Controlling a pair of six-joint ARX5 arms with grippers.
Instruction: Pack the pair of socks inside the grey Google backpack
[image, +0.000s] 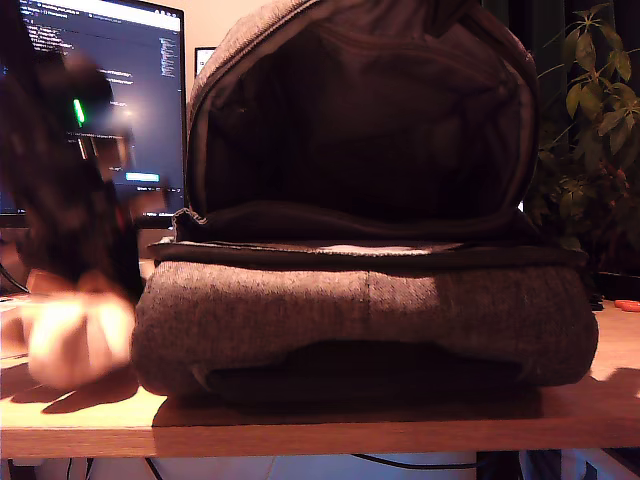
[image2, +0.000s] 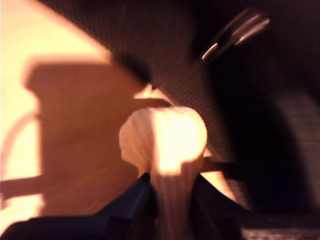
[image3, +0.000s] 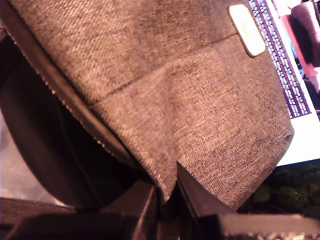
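The grey Google backpack (image: 370, 310) lies on the table, its upper flap raised so the dark inside faces the exterior camera. The pair of socks (image: 70, 340), a cream bundle, hangs just above the table at the exterior view's left, beside the backpack's side. My first gripper (image: 85, 295), motion-blurred, is shut on it. In the first wrist view the socks (image2: 165, 140) sit between the jaws of the first gripper (image2: 172, 187). My second gripper (image3: 167, 192) is shut on an edge of the backpack's flap (image3: 190, 100), which carries a white patch (image3: 247, 30). This gripper is hidden in the exterior view.
A lit monitor (image: 110, 80) stands behind the first arm at the exterior view's left. A leafy plant (image: 590, 130) is at the exterior view's right. The wooden table (image: 300, 420) ends close in front of the backpack. A small orange object (image: 627, 305) lies at the right.
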